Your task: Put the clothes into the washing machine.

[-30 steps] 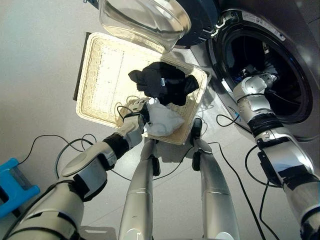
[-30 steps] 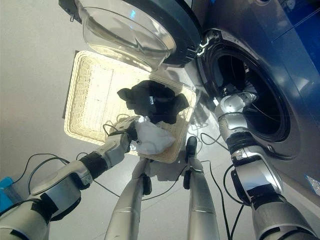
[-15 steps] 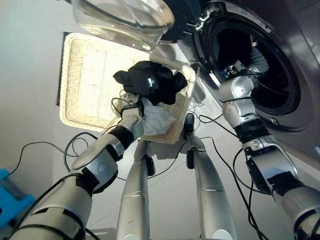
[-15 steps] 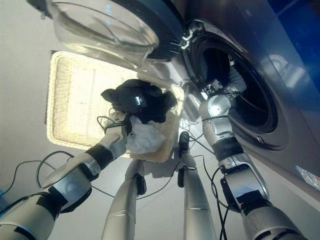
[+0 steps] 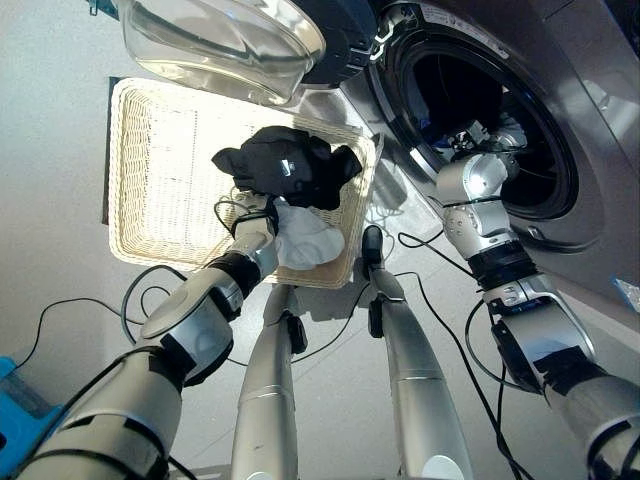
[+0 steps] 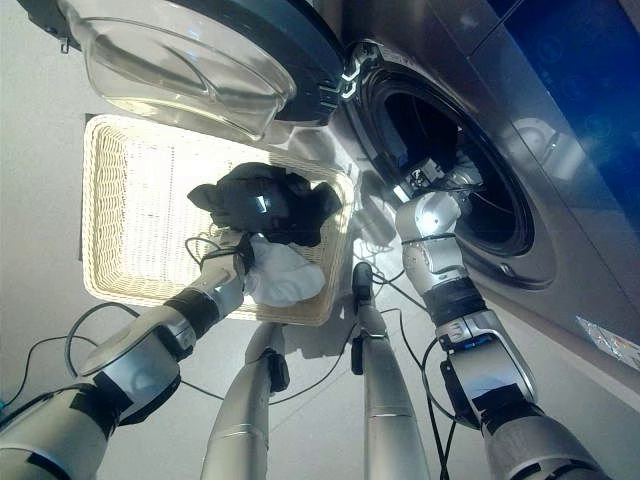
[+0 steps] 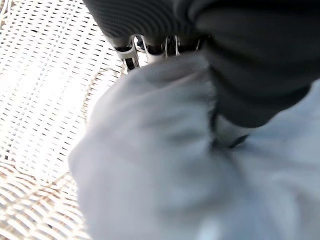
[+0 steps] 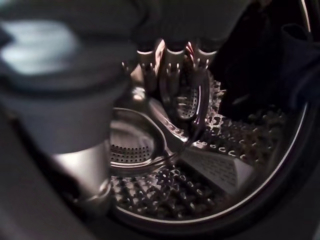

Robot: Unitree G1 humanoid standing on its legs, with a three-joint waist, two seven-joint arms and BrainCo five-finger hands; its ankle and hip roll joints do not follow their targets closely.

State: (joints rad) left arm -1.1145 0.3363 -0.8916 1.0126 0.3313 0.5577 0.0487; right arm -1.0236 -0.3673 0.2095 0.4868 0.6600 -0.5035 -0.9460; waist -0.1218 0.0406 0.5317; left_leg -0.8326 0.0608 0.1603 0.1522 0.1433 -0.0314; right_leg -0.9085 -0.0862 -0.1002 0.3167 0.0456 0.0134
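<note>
left hand [image 5: 262, 222] reaches down, fingers hidden; right hand [image 5: 478, 135] extended forward, fingers straight.

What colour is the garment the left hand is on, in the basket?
White; the white garment lies in the wicker basket under the left hand, beside a black garment. Clearest in left eye view.

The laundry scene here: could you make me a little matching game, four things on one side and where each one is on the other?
Things:
1. black garment
2. white garment
3. right hand
4. glass door

Places:
A. swung open above the basket
B. at the mouth of the washing machine drum
C. in the basket, under the left hand
D. piled in the basket, just beyond the white one

Pairs: 1-D, 2-C, 3-B, 4-A
</note>
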